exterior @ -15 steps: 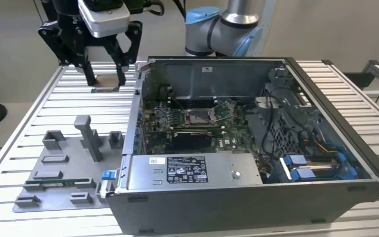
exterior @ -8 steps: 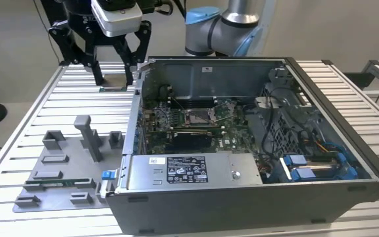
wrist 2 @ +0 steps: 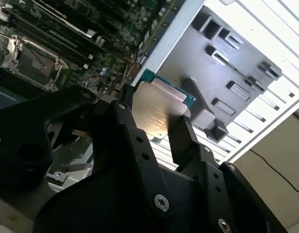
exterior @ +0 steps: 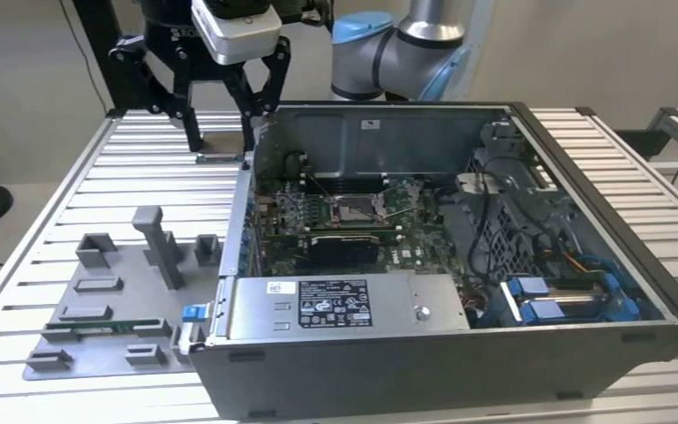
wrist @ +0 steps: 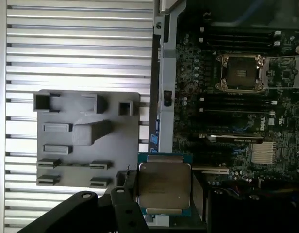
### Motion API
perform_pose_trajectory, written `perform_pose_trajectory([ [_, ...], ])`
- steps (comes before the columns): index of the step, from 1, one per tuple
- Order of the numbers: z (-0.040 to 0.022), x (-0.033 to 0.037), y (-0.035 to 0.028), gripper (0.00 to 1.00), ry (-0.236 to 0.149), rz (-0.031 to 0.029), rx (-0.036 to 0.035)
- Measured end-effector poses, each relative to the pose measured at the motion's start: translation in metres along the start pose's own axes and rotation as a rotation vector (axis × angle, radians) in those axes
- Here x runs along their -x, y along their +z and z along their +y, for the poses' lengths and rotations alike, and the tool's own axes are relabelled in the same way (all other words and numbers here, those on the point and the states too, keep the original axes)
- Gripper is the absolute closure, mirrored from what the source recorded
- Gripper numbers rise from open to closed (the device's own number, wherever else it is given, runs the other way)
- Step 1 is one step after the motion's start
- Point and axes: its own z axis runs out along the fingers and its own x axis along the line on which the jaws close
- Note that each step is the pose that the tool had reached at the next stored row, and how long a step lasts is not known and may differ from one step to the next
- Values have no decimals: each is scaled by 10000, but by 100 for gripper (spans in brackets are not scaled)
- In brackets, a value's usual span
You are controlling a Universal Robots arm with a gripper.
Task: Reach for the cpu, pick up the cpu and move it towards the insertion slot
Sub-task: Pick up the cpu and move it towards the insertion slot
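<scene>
The gripper (exterior: 223, 146) hangs in open air just outside the case wall (exterior: 248, 190); past that wall, the insertion slot (exterior: 355, 208) lies uncovered, with cables (exterior: 480, 221) beyond it.

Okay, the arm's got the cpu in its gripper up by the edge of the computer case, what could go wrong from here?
1. The cpu is pinched by its edges in the gripper; a slip would probably drop it onto the board or table.
2. In the exterior view the gripper hangs right beside the computer case wall, so a low path might clip it.
3. The insertion slot is tightly framed, so a tilted cpu may not seat.
</scene>
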Motion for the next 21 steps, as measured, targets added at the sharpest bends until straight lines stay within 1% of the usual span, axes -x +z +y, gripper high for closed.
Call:
perform_pose_trajectory([
  [10,18,199,1,100,5,-1,1],
  [21,38,444,2,100,12,-1,1],
])
